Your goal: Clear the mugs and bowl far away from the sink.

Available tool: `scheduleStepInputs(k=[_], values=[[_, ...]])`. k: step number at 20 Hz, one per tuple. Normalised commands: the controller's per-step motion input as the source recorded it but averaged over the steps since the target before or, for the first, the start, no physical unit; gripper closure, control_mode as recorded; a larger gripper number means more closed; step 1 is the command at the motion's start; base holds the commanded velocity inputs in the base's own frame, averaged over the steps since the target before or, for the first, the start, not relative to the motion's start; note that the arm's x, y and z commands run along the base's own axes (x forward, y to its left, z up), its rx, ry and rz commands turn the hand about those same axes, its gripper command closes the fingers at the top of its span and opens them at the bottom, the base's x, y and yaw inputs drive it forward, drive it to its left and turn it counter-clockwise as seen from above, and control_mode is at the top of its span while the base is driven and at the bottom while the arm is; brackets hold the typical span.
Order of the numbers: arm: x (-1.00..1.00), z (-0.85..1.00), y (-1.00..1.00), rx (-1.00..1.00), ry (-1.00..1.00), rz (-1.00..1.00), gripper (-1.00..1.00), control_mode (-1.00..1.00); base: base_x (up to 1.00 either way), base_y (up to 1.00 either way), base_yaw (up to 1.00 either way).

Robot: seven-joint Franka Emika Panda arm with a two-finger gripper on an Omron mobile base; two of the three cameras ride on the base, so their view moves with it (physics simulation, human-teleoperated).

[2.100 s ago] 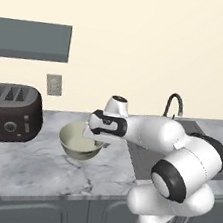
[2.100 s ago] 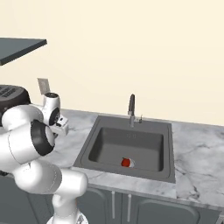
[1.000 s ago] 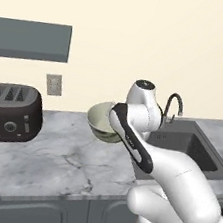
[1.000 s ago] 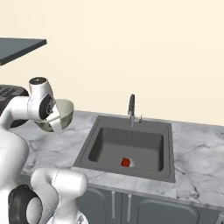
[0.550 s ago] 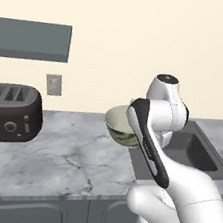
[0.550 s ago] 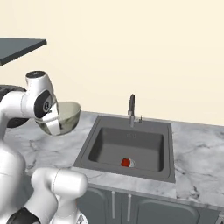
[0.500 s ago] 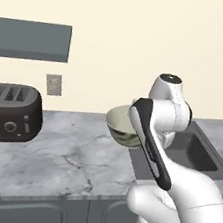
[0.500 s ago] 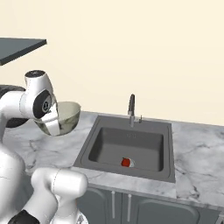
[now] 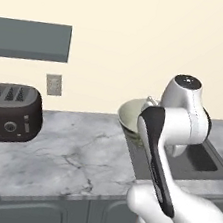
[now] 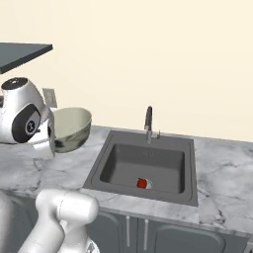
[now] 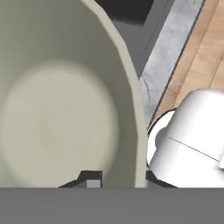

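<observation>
The bowl [image 9: 132, 113], cream inside and mottled grey outside, hangs tilted in the air above the counter at the sink's left edge. My gripper [image 11: 120, 177] is shut on its rim, one fingertip inside and one outside. From the right base the bowl [image 10: 72, 128] shows beside my white wrist, left of the sink [image 10: 128, 163]. The cream interior of the bowl [image 11: 57, 100] covers most of the hand view. The dark sink [image 9: 197, 159] lies behind my arm. The mugs are out of view.
A black toaster [image 9: 9, 113] stands at the counter's left, under a grey wall cabinet [image 9: 30, 41], with a wall outlet [image 9: 53, 84] between. A faucet [image 10: 148, 121] rises behind the basin, and a small red object [image 10: 142, 183] lies in it. Marble counter [image 9: 71, 158] stretches between toaster and sink.
The bowl was lifted off the counter near the toaster. My arm has swung it to the right, up to the sink's left edge, still held.
</observation>
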Motion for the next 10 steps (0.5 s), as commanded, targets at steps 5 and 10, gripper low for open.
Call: scheduleStepInputs(k=[5,10], values=[[-0.50,0.25,-0.03,0.11,0.00,-0.31,1.00,-1.00,0.00,0.00,0.00],[-0.09,0.03,-0.05,0.03,0.00,-0.06,1.00,1.00,-0.69,-0.33,-0.28]])
